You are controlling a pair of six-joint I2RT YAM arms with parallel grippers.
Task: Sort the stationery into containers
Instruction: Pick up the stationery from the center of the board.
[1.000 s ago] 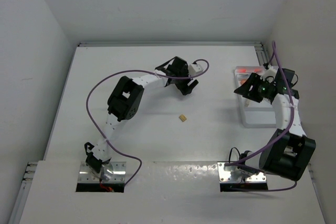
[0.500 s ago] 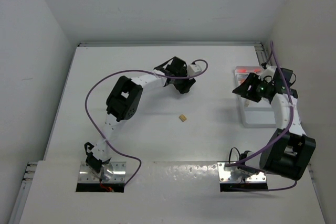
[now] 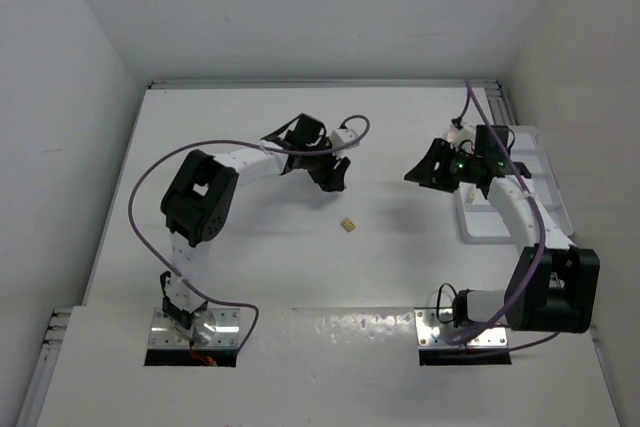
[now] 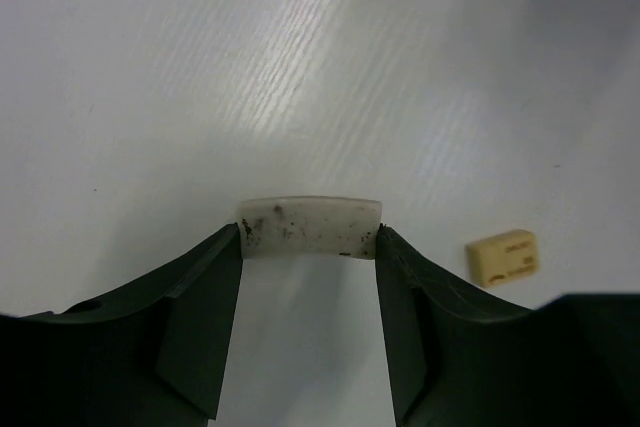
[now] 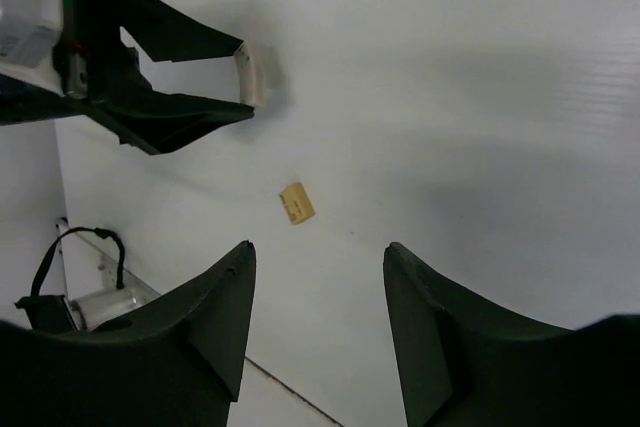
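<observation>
Left claw (image 3: 335,177) and right claw (image 3: 422,171) are both found beyond the tan eraser block (image 3: 347,225). That block is left lying alone nearest the near edge of the table (image 3: 270,267), about midway between the side edges. Past it, toward the table's middle, a grey-white eraser block (image 4: 310,226) is pinched endwise between the left claw's fingertips (image 4: 220,257). It is caught only at the very tips and bowed slightly by the squeeze. At about the same depth, further right, the right claw is held wide and empty above bare table, pointed toward the left one. Along the right edge the white tray (image 3: 487,231) is set, partly hidden by the right arm (image 3: 520,215); what lies in its compartments cannot be made out.

Being bent already, the eraser could be squirted out of so shallow a grip if squeezed harder or swung fast. The path to the tray is judged to be blocked by the right claw, so a knock could be caused unless one is moved aside.
</observation>
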